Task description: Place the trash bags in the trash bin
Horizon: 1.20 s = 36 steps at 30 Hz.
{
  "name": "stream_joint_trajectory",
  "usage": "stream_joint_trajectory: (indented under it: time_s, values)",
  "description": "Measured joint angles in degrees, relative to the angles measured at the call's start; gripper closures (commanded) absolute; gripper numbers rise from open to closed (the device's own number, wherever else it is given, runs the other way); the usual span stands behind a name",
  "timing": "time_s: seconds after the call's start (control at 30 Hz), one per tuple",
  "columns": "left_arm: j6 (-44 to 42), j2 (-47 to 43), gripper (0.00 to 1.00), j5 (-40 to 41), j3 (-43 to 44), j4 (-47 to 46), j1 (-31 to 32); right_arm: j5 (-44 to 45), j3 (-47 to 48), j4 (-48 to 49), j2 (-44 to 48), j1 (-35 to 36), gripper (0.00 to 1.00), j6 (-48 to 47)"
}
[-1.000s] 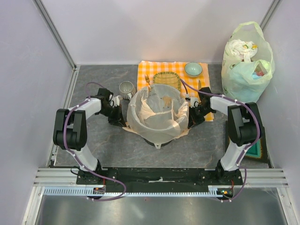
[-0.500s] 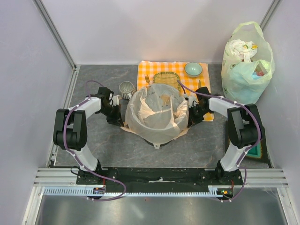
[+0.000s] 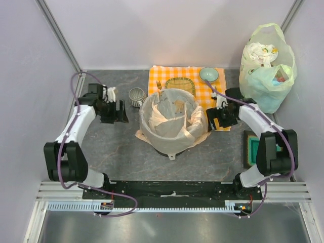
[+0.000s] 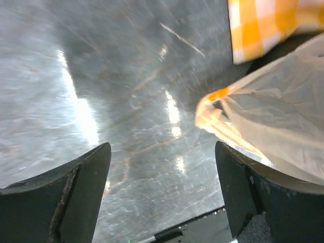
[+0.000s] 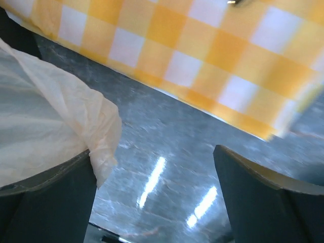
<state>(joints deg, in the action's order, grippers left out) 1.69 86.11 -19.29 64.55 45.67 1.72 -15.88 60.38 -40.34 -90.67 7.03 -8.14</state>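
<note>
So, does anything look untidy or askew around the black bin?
Yes. The peach trash bag sits unevenly over the trash bin: its crumpled edge hangs outside in loose folds, and a bunched loop handle trails onto the table. The left claw and right claw are open, holding nothing.

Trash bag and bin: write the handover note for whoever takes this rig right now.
Left gripper: open, empty, beside the bin, not touching it.
Right gripper: open, empty, on the bin's other side.
Trash bag: sits opened inside the bin, its edge folded down over the rim all round.
Done: bag is in the bin.
Left: probably little. One loop handle hangs loose outside on the left arm's side; tuck it in if a neat fit is wanted.
</note>
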Motion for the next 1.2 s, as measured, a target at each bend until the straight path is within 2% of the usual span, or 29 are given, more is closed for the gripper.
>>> stream_joint_trajectory:
  time_s: [0.2, 0.27, 0.33, 0.43, 0.53, 0.7, 0.8, 0.93, 1.07, 1.17, 1.2]
  values:
    - [-2.2, -7.6, 0.06, -0.5, 6.1, 0.5, -10.4, 1.9, 6.1, -7.7, 8.8, -5.0, 0.02, -3.9]
    - [-2.4, -8.8, 0.06, -0.7, 8.0, 0.4, -11.8, 2.1, 7.7, -9.5, 12.2, -5.6, 0.02, -6.2]
    - [-2.6, -10.0, 0.08, -2.2, 9.3, 0.1, -11.9, 1.6, 8.2, -10.8, 15.0, -5.6, 0.02, -8.6]
    - [-2.8, -11.3, 0.16, -5.8, 9.4, -0.3, -11.6, -0.8, 7.4, -12.4, 16.1, -5.5, 0.02, -10.8]
    - [-2.9, -11.4, 0.19, -10.9, 9.2, -0.6, -11.6, -7.5, 4.9, -13.4, 14.8, -5.6, 0.02, -11.3]
    - [-2.9, -11.8, 0.18, -17.1, 7.9, -0.9, -11.6, -15.4, 3.1, -14.7, 14.4, -6.6, 0.02, -11.0]
    - [-2.9, -13.6, 0.11, -19.0, 7.9, -1.0, -11.6, -18.0, 5.9, -16.2, 16.7, -11.0, 0.02, -13.8]
    - [-2.9, -16.0, 0.03, -21.2, 10.8, -1.0, -11.6, -19.6, 18.1, -20.7, 19.4, -14.7, 0.02, -20.9]
    - [-2.9, -17.6, 0.03, -23.1, 15.2, -3.8, -11.6, -25.0, 34.7, -25.8, 18.1, -13.8, 0.02, -28.0]
    - [-3.0, -18.1, 0.05, -24.9, 18.7, -5.7, -11.6, -25.9, 47.9, -27.2, 14.9, -5.2, 0.03, -28.6]
    - [-3.3, -18.0, 0.05, -25.9, 19.7, -6.1, -11.6, -25.7, 51.8, -27.5, 13.6, 0.3, 0.05, -28.2]
